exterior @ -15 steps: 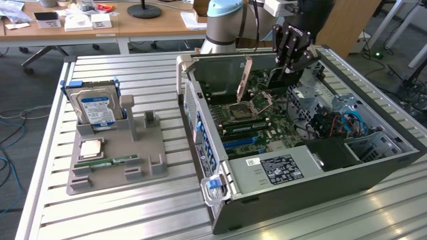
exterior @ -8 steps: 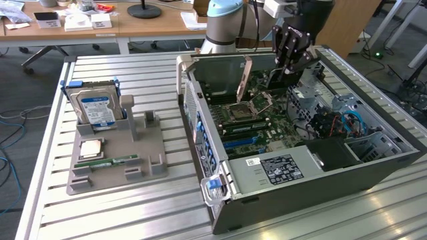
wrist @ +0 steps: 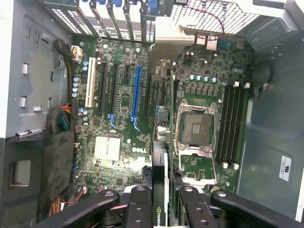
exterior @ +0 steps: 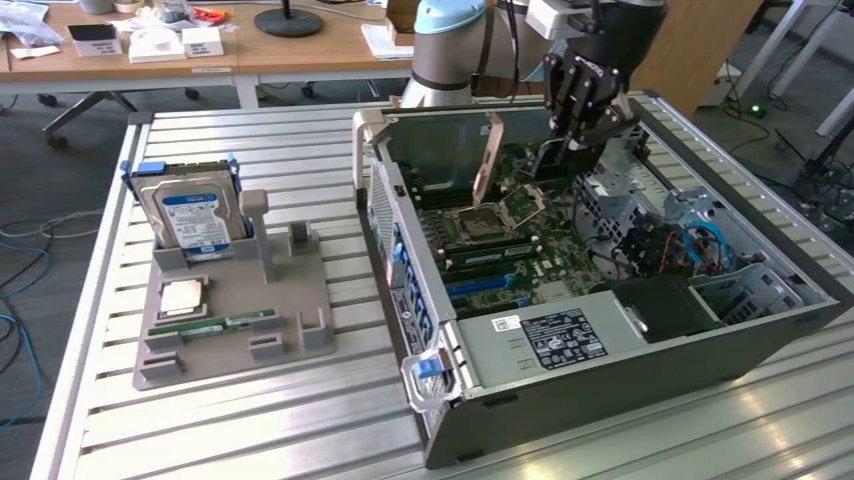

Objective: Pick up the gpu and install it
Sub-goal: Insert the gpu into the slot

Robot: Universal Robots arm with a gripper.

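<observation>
My gripper (exterior: 583,135) hangs over the open computer case (exterior: 801,300), opening around the gpu (exterior: 514,150). The card hangs upright, its pale end bracket (exterior: 489,155) pointing toward the case's rear slots. In the wrist view the gpu (wrist: 159,156) appears edge-on between my fingers (wrist: 137,202), a dark strip with a logo near the grip and the bracket (wrist: 173,38) at its far end. It hovers above the motherboard (wrist: 114,147), between the long blue slot (wrist: 137,90) and the CPU socket (wrist: 194,128). Whether it touches a slot I cannot tell.
On the exterior view's left a grey holder (exterior: 287,300) carries a silver hard drive (exterior: 194,215), a small chip (exterior: 180,295) and a RAM stick (exterior: 214,325). Inside the case lie the power supply (exterior: 561,335), drive cage and cables (exterior: 667,245). Desks stand behind.
</observation>
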